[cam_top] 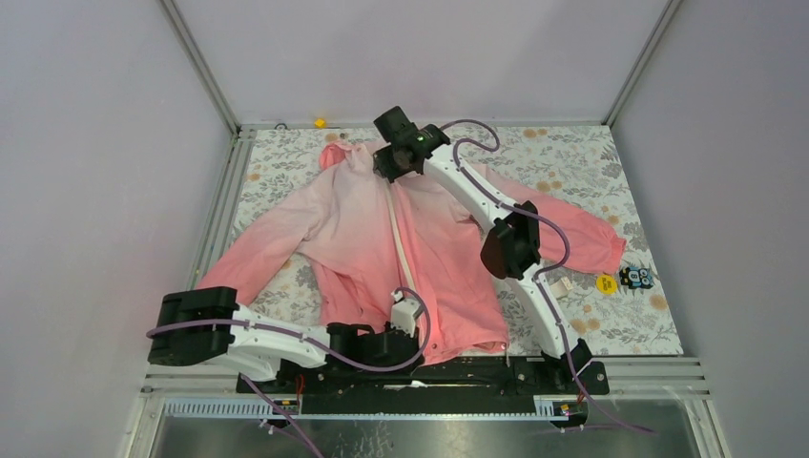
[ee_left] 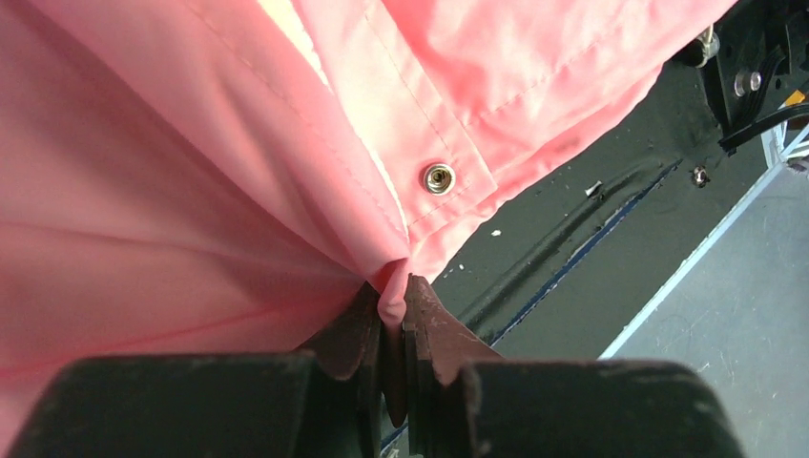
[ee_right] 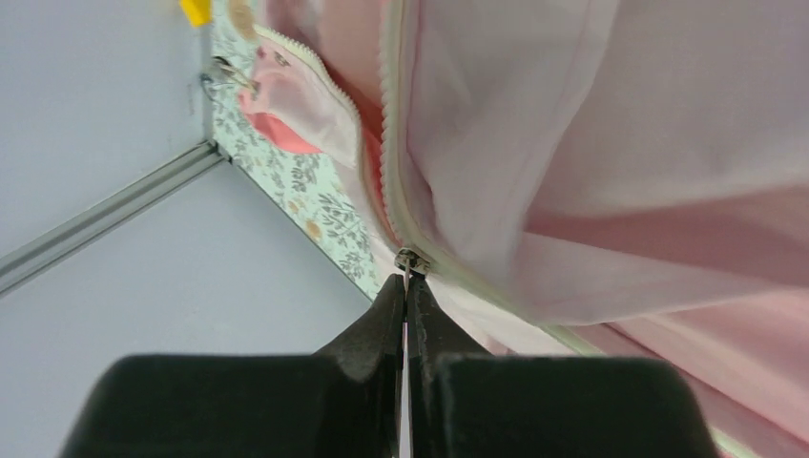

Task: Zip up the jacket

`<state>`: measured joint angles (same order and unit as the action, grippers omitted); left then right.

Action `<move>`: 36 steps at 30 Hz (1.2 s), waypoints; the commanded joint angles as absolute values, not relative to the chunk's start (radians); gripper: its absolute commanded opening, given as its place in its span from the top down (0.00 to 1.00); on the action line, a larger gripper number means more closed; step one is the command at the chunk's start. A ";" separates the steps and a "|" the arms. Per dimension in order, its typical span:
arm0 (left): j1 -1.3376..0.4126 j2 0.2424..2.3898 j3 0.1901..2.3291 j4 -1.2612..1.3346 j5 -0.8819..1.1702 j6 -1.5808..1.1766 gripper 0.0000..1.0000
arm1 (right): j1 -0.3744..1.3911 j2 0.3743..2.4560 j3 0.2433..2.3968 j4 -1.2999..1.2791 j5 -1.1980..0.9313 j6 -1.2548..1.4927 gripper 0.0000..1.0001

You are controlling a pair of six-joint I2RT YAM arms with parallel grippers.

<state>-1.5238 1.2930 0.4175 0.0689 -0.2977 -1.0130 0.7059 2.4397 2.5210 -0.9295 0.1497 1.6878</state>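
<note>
The pink jacket [cam_top: 353, 229] lies spread face up on the table, collar at the far end, hem at the near edge. Its white zipper [cam_top: 399, 243] runs down the middle and looks closed up to the chest. My left gripper [cam_top: 404, 320] is shut on a fold of the jacket's hem [ee_left: 391, 286], next to a metal snap [ee_left: 439, 177]. My right gripper [cam_top: 389, 162] is at the collar, shut on the zipper pull [ee_right: 409, 262], with the open zipper teeth [ee_right: 386, 124] running beyond it.
A floral mat [cam_top: 572, 172] covers the table. A yellow disc [cam_top: 606, 283] and a small black object [cam_top: 636, 278] lie at the right edge. A small yellow piece [cam_top: 320, 122] sits at the far rail. The black base rail [ee_left: 572, 248] lies under the hem.
</note>
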 commanded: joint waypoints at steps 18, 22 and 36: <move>-1.546 1.481 0.450 0.116 0.053 -0.930 1.00 | 0.477 2.660 2.699 0.007 0.195 1.400 1.00; -1.540 1.509 0.446 0.140 0.076 -0.936 1.00 | 0.435 2.690 2.701 0.092 0.196 1.416 1.00; -1.274 1.510 0.472 0.099 0.092 -0.944 1.00 | 0.389 2.772 2.736 0.180 0.151 1.387 0.47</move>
